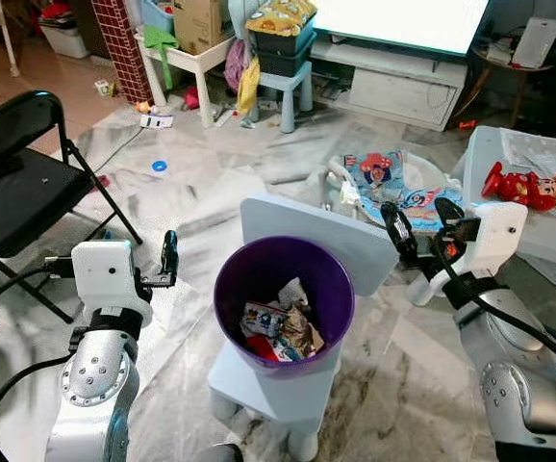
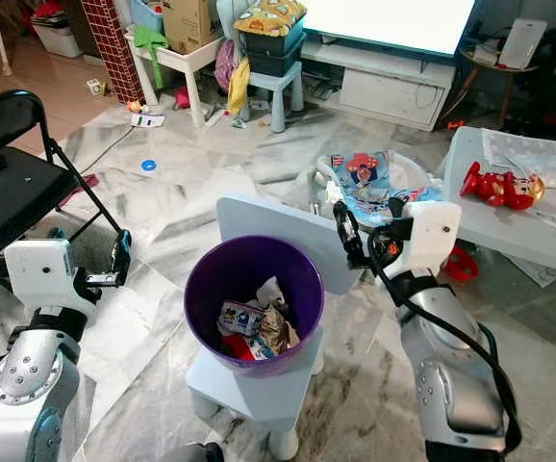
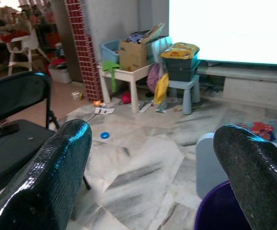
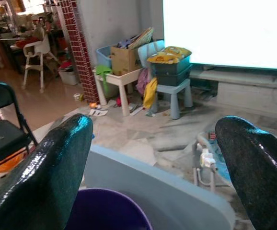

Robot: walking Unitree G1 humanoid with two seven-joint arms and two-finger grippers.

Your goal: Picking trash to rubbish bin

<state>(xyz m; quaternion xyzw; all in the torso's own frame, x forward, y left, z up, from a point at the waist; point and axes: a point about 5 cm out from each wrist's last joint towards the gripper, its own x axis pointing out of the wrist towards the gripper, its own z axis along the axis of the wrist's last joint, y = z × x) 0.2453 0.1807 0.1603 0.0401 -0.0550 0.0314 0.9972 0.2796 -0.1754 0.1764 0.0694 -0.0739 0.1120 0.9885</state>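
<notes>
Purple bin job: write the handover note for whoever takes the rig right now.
Left gripper: open, empty, raised to the left of the purple bin.
Right gripper: open, empty, raised to the right of the bin, beside the chair back.
The bin stands on the seat of a small pale blue chair directly ahead.
Done: trash, wrappers and crumpled paper, lies in the bottom of the bin.
Left: scattered bits on the floor farther off, such as a blue ring and litter by the white table. Judge what counts as trash.

Cluttered home living room, marble floor (image 1: pixel 259 173), bright television (image 1: pixel 403 19) at 12 o'clock, toy figure (image 1: pixel 523 188) at 2, folding chair (image 1: pixel 18 183) at 9
</notes>
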